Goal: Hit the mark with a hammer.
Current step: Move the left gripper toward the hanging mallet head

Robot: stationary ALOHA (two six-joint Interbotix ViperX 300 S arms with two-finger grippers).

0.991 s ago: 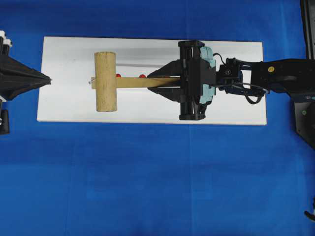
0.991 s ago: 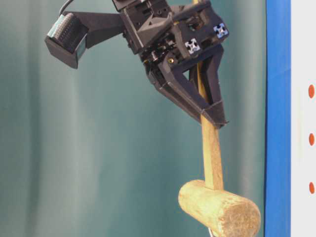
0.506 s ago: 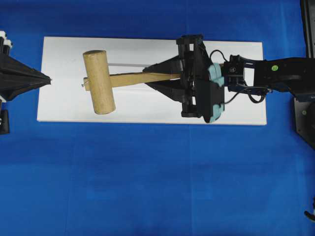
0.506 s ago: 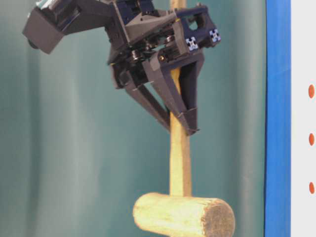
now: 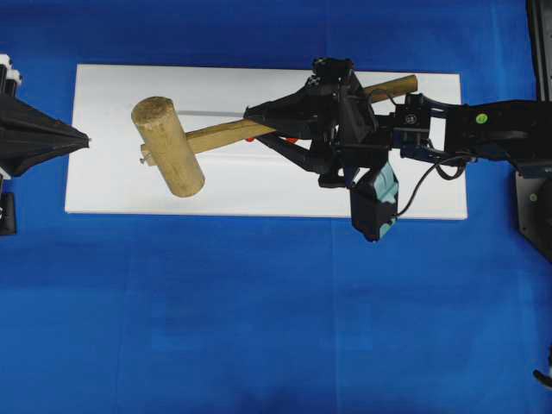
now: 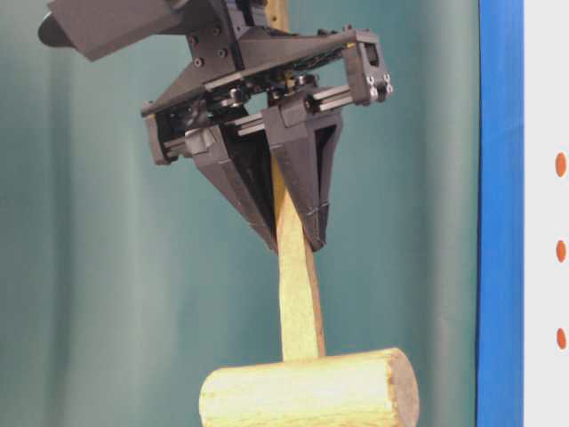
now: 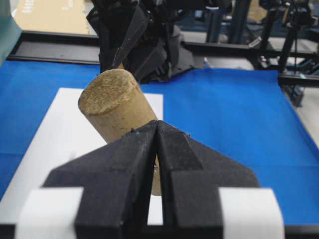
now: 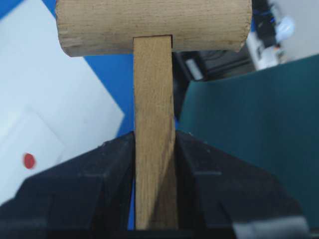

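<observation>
My right gripper [image 5: 256,128] is shut on the flat handle [image 5: 216,135] of the light wooden hammer, and the handle's end sticks out behind the wrist. It holds the hammer in the air over the white board [image 5: 414,185]. The thick round head [image 5: 166,147] is tilted and points left. From table level the head [image 6: 307,391] hangs below the right gripper [image 6: 293,242]. The right wrist view has the handle [image 8: 154,114] clamped between both fingers. Small red marks [image 6: 560,164] dot the board, one [image 8: 29,160] in the right wrist view. My left gripper [image 7: 157,125] is shut and empty at the board's left end, facing the head [image 7: 117,107].
The white board lies on a blue cloth [image 5: 259,310]. A teal backdrop [image 6: 107,294] stands behind the arm in the table-level view. Black frame rails [image 7: 50,42] run along the far edge of the cloth.
The right wrist has rolled, swinging its camera to the near side. The hammer has turned with it and its head has shifted left. The left gripper has stayed put.
</observation>
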